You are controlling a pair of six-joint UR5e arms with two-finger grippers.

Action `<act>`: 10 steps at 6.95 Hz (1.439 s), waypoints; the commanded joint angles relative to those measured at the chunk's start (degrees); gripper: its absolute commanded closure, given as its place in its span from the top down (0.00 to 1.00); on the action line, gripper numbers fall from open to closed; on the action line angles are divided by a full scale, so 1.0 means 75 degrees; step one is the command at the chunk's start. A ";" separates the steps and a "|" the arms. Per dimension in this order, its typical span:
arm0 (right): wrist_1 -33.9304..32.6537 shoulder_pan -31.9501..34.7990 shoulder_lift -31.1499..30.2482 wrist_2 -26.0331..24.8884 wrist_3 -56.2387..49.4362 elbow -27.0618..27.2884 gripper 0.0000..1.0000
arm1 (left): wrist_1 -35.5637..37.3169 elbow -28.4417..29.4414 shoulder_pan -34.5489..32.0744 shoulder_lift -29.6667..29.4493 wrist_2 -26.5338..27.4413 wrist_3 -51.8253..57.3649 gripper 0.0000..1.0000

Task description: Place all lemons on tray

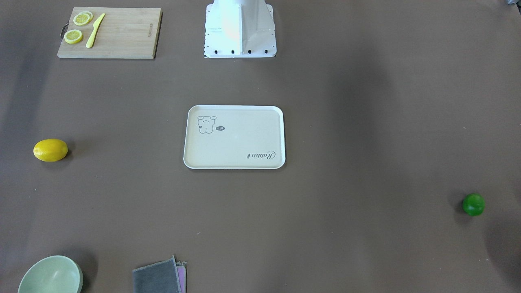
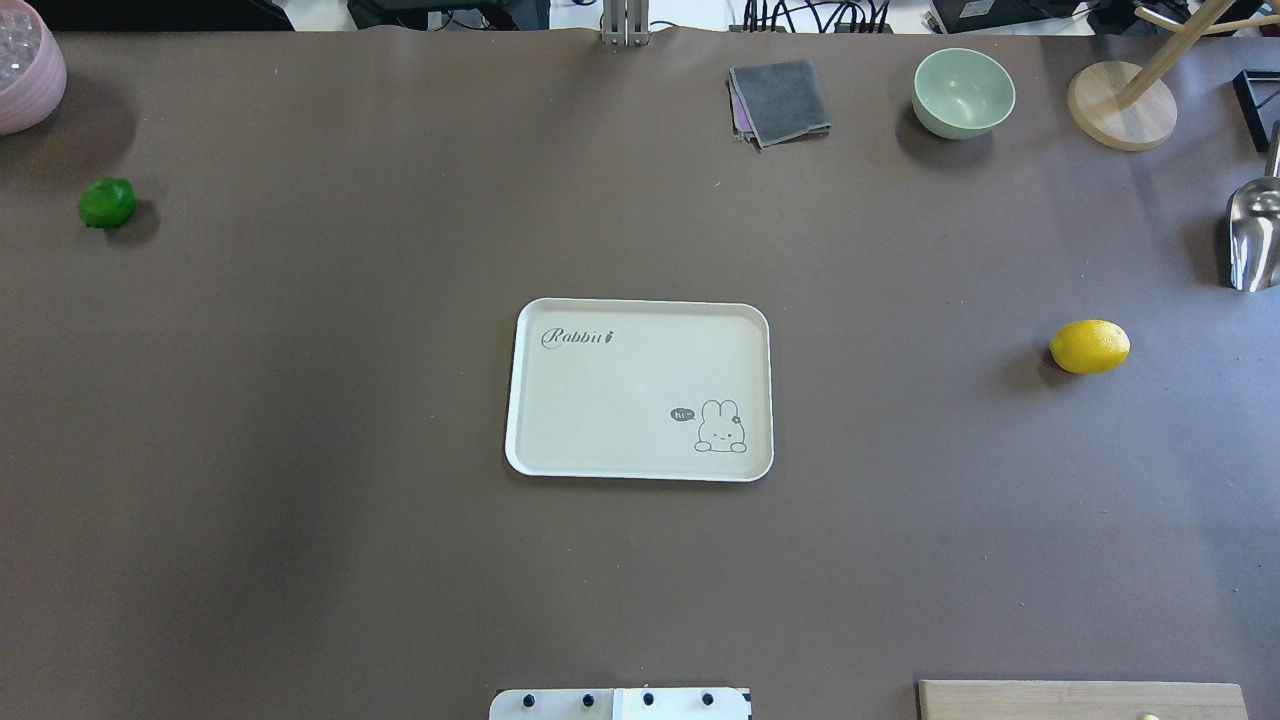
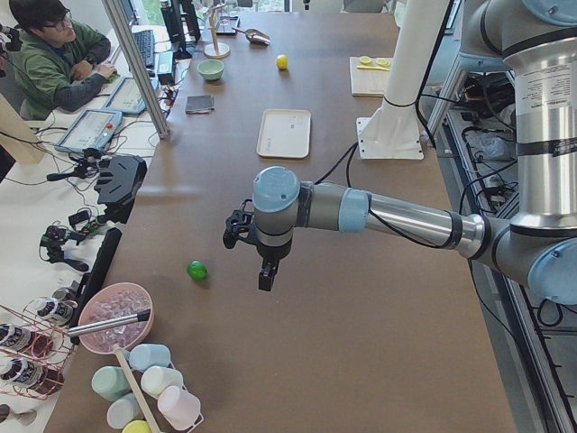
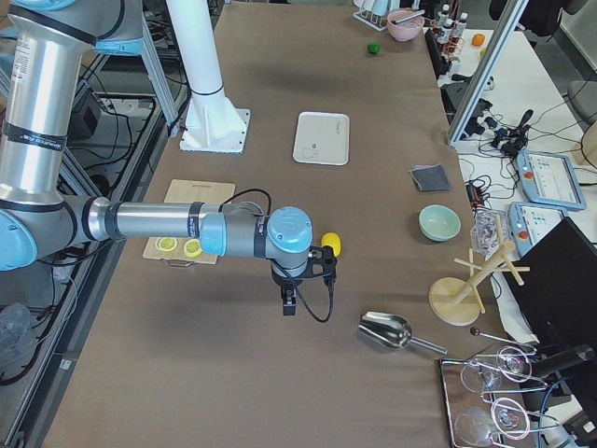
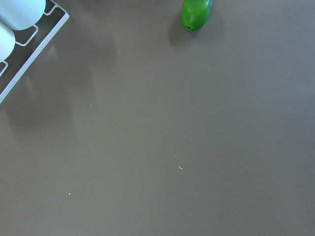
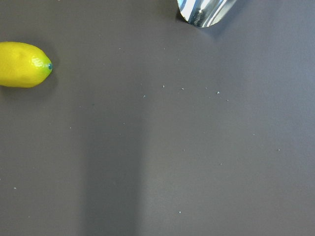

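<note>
The yellow lemon (image 1: 50, 150) lies on the brown table on my right side, also in the overhead view (image 2: 1089, 346) and the right wrist view (image 6: 22, 64). The green lemon (image 1: 473, 204) lies far out on my left side (image 2: 107, 203), at the top of the left wrist view (image 5: 196, 14). The cream tray (image 2: 620, 400) sits bare at the table's middle (image 1: 236, 142). My left gripper (image 3: 268, 278) hangs above the table, beside the green lemon (image 3: 196, 270). My right gripper (image 4: 289, 304) hangs near the yellow lemon (image 4: 330, 244). I cannot tell whether either is open or shut.
A wooden cutting board (image 1: 122, 32) with lemon slices and a yellow knife is near my base on the right side. A green bowl (image 2: 963, 92), folded cloths (image 2: 780, 100), a wooden stand (image 2: 1120, 105) and a metal scoop (image 2: 1255, 235) line the far right. A pink bowl (image 2: 25, 65) is far left.
</note>
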 commanded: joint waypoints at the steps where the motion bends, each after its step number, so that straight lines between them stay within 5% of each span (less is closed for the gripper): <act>1: -0.0002 0.0000 -0.0103 0.0000 -0.0001 0.0121 1.00 | -0.0023 -0.0119 -0.0001 0.0012 -0.0001 -0.0002 0.98; 3: 0.0010 0.0000 -0.0080 0.0000 -0.0001 0.0133 1.00 | -0.0128 -0.0086 0.0058 -0.0092 -0.0001 -0.0013 0.98; 5: 0.0930 0.0023 -0.0127 0.0000 0.0092 0.0356 1.00 | -0.0687 -0.0062 0.0139 -0.0652 -0.0025 -0.0049 0.98; 6: 0.1226 0.0035 -0.0011 0.0012 0.0081 0.0391 1.00 | -0.1759 0.0785 0.0337 -0.1572 -0.0025 -0.0060 0.98; 7: 0.1589 0.0035 -0.0045 0.0012 0.0093 0.0368 1.00 | -0.2779 0.1351 0.0339 -0.1628 -0.0431 -0.0072 0.98; 10: 0.2143 -0.0278 0.0620 -0.0292 0.2021 0.0333 1.00 | -0.3551 0.1731 0.0920 -0.2013 -0.0552 -0.0515 0.99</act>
